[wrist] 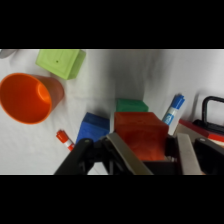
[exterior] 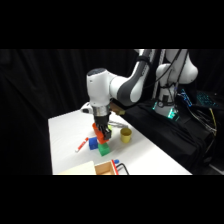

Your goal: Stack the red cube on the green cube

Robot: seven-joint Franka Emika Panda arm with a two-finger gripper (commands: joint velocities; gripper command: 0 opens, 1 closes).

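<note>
While the hand point(wrist: 150, 150) grips the red cube point(wrist: 140, 135), the green cube point(wrist: 132, 105) sits just beyond.

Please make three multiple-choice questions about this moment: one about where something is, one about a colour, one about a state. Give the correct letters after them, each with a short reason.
1. In the wrist view, where does the blue cube lie relative to the green cube?
A. on top of it
B. beside it on the table
C. inside the cup

2. What colour is the open cup in the wrist view?
A. orange-red
B. purple
C. black

3. What is the gripper doing?
A. open and empty
B. shut on the red cube
C. shut on the marker

Answers: 1 B, both sit on the white table side by side. 2 A, its wall and inside are orange-red. 3 B, the fingers flank and grip the red cube.
</note>
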